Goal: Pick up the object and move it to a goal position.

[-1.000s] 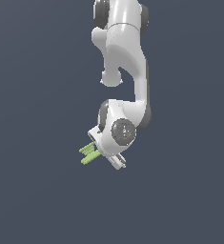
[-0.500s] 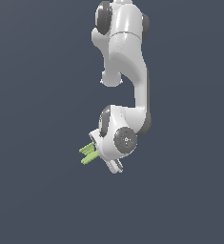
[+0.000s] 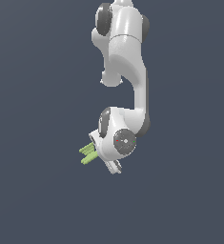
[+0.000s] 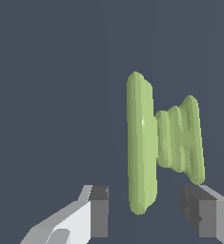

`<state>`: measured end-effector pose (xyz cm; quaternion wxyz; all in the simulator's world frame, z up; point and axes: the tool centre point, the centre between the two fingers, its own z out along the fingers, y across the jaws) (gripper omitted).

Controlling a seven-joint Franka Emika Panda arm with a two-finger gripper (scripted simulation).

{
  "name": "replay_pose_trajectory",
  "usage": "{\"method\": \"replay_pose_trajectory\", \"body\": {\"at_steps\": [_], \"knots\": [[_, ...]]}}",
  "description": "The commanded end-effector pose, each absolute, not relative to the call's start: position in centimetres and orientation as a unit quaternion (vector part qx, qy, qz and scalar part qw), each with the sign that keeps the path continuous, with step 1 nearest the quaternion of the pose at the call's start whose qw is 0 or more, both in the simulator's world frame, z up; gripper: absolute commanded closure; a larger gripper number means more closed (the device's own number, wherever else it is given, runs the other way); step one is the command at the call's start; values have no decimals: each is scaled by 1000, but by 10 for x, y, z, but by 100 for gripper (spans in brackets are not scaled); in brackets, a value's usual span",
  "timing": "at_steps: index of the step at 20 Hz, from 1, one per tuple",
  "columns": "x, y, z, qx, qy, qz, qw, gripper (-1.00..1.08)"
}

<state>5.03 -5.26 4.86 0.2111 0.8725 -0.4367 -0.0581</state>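
Object position: the object (image 4: 154, 143) lies on the ground below the open fingers of the end effector (image 4: 147, 214), with no table in sight; in the exterior view it juts from the end effector (image 3: 96, 155) toward that view's left
End effector state: fingers part-way apart with the object (image 3: 87, 153) still beyond the fingertips; it is not yet gripped
Long axis: the bars lie flat on the ground, across the fingers' reach; the two bars lie parallel
Pointing: free ends aim left and slightly downward in the exterior view
Coming move: judged a move down to grasp the object; the goal is not visible
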Motion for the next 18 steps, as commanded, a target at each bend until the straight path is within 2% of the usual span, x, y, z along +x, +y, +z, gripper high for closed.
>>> {"method": "replay_pose_trajectory", "body": {"at_steps": [1, 7, 8, 18], "knots": [[47, -56, 40, 872, -437, -58, 212, -20], [43, -60, 28, 872, -438, -58, 212, -20], [43, -60, 28, 872, -438, -58, 212, 108], [43, -60, 29, 872, -438, -58, 212, 108]]}}
